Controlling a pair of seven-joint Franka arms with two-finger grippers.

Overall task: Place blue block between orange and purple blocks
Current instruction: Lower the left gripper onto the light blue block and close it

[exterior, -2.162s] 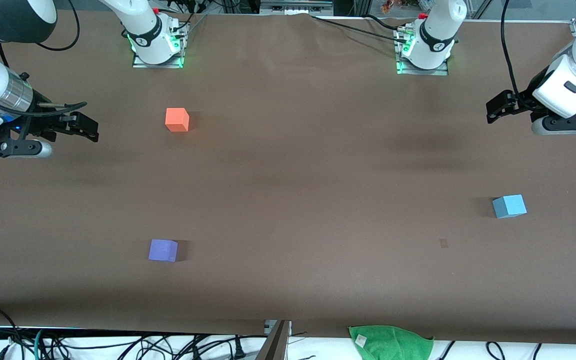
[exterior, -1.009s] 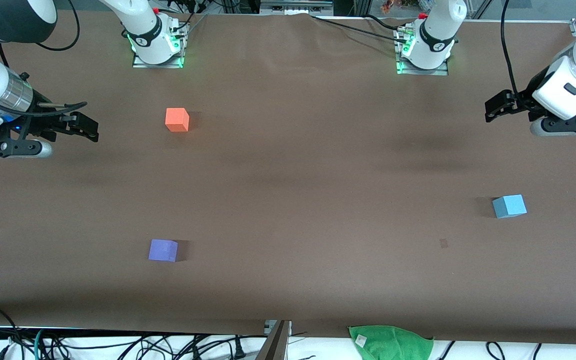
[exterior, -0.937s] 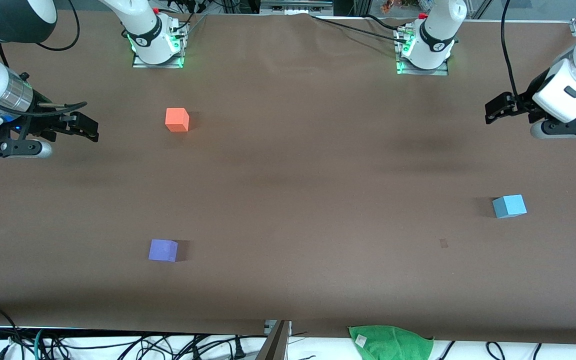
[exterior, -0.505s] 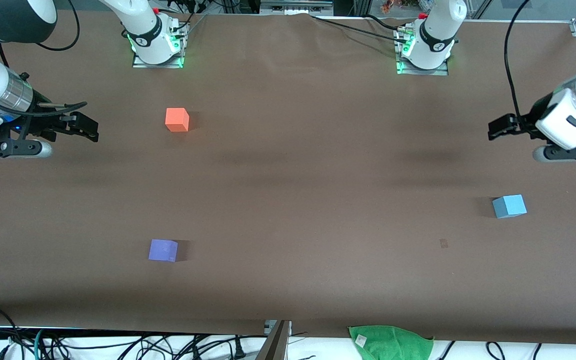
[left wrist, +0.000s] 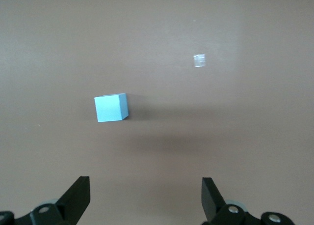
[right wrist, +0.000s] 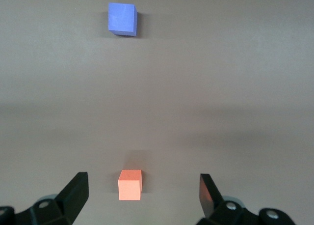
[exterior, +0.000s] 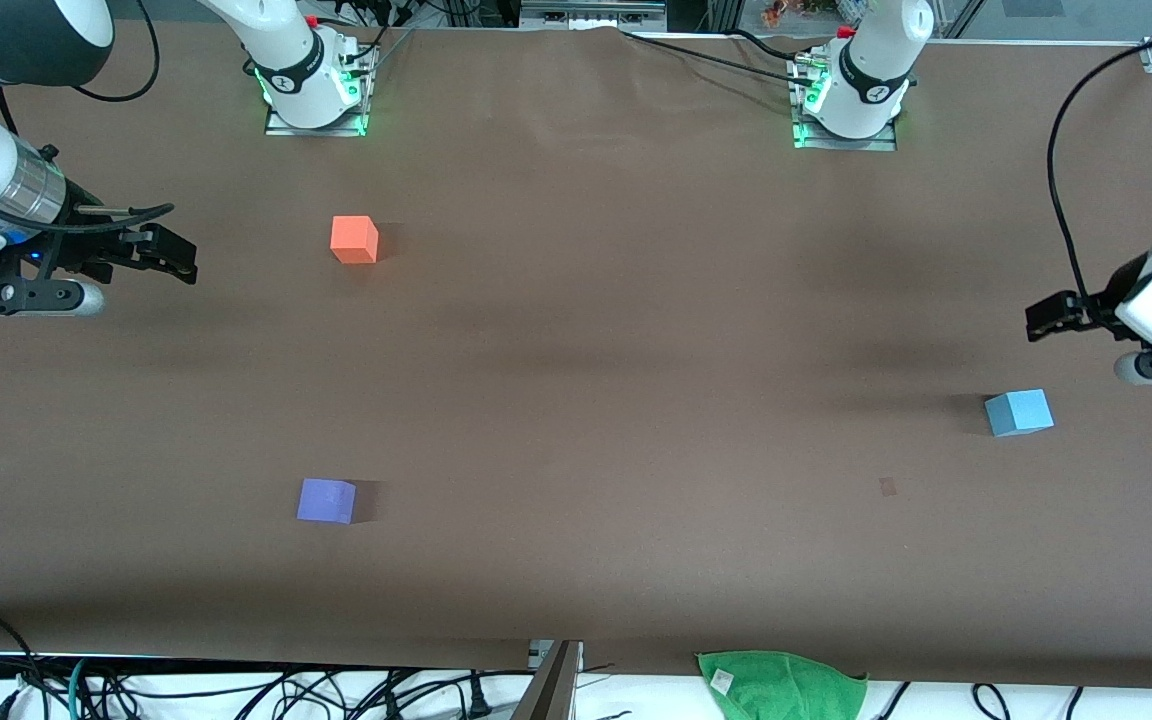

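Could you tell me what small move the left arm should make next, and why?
Probably carry the left gripper on until it is centred over the blue block, then lower. Its jaws are open and empty, and in the left wrist view the block sits off-centre between the fingers, untouched on the table. The right gripper waits, open, near the orange block.

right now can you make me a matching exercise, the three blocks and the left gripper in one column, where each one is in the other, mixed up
Things:
1. blue block
2. orange block
3. purple block
4. left gripper

Places:
A. nearest the front camera, toward the right arm's end
B. open, in the air near the blue block
C. close to the right arm's base
D. alone toward the left arm's end

Pairs: 1-D, 2-C, 3-A, 4-B
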